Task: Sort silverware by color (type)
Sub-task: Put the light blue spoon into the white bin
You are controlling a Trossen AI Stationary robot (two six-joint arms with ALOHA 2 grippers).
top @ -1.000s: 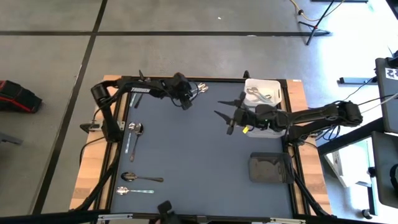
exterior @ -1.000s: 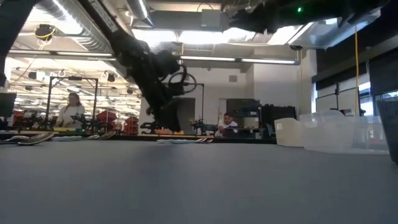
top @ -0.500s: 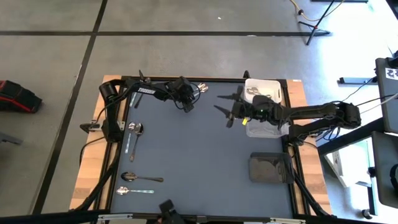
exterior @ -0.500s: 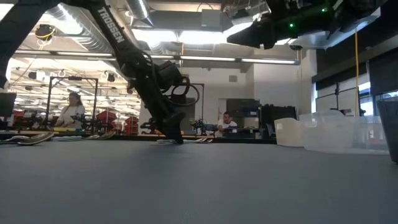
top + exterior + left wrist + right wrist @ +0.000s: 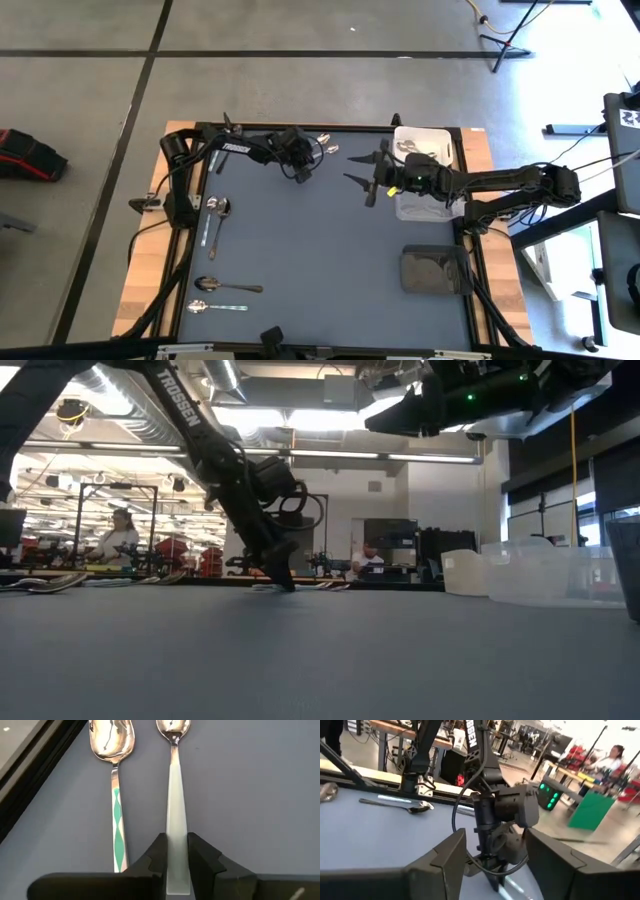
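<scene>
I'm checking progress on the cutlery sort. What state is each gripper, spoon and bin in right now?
left gripper: down at the mat's far edge, fingers closed on the pale-handled spoon.
pale-handled spoon: flat on the mat, gripped by its handle.
green-patterned spoon: flat alongside, untouched.
right gripper: raised mid-table, open, empty.
white bin: holds some silverware.
dark bin: contents unclear.

Robotics lab, exposed ceiling ducts, equipment benches, seated person

Far-edge pair: two shiny spoons lying side by side, one pinched at the handle.
Left side: six more lying flat.
White bin: several resting inside.
</scene>
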